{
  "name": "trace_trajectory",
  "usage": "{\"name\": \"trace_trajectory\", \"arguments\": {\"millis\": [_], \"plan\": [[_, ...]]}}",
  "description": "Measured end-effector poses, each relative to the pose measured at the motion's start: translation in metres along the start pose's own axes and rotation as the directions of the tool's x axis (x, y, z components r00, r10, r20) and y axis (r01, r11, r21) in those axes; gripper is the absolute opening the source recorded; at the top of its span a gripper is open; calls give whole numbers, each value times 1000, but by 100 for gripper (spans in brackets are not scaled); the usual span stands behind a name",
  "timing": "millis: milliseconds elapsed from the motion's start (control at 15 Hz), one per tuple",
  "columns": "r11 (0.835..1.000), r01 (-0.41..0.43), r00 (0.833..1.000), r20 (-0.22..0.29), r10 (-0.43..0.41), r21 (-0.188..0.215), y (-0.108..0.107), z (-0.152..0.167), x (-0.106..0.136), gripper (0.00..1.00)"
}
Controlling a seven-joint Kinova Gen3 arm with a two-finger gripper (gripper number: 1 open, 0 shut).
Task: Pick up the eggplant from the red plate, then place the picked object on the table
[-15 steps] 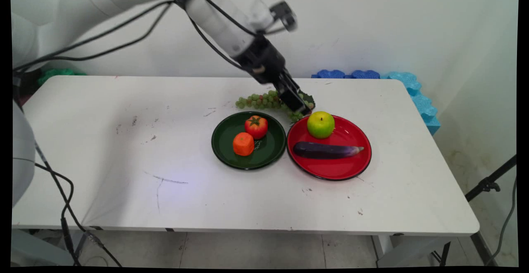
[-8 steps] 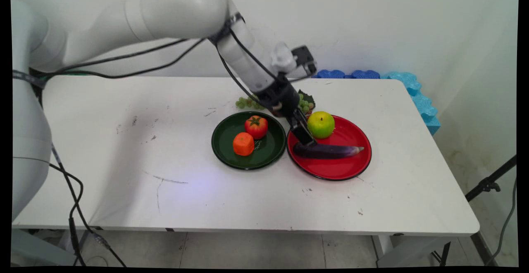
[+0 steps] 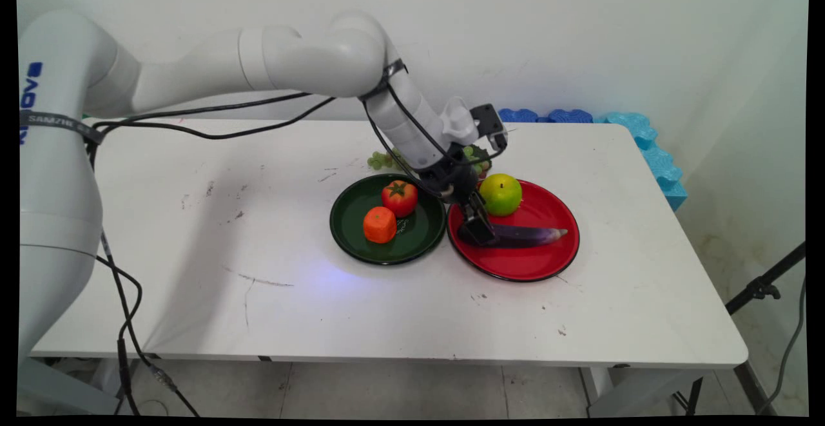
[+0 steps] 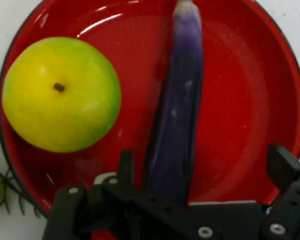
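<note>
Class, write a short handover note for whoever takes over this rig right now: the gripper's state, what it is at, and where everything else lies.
Gripper: open, down over the red plate, its fingers on either side of the eggplant's thick end.
Eggplant: lying flat on the red plate, not lifted.
Apple: on the same plate, behind the eggplant.
Green plate: beside the red one, holding a tomato and an orange.
Grapes: on the table behind the plates, partly hidden by the arm.

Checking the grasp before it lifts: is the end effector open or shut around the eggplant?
Open. In the hand view the end effector has its fingers spread apart, astride the eggplant lying on the red plate.
</note>
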Motion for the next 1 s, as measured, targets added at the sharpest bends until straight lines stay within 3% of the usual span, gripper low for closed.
{"name": "trace_trajectory", "arguments": {"millis": [533,600,1000], "plan": [[1000,-14,1000,12,14,9,-2,24,-4,100],[1000,-15,1000,13,15,10,-3,25,-6,0],[1000,-25,1000,14,25,3,-3,27,-10,0]]}}
